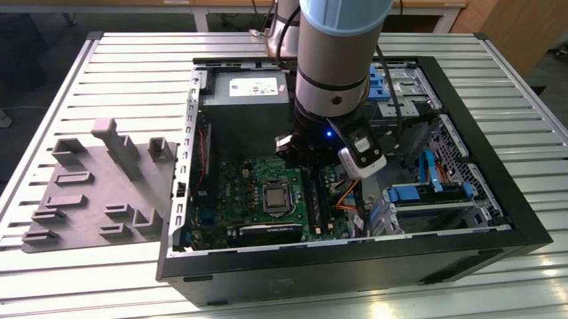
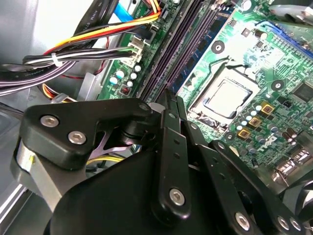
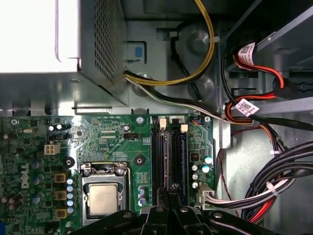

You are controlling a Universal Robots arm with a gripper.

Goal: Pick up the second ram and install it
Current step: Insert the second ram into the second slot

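The thin dark bluish-green memory stick that I take for the second ram stands on edge among the long black plastic memory slots, on the green motherboard right of the square metal processor socket. Its long axis runs near to far. The black gripper hovers toward its far end, fingers pressed together, apparently gripping nothing. Installation looks nearly done; whether the stick is fully seated I cannot tell.
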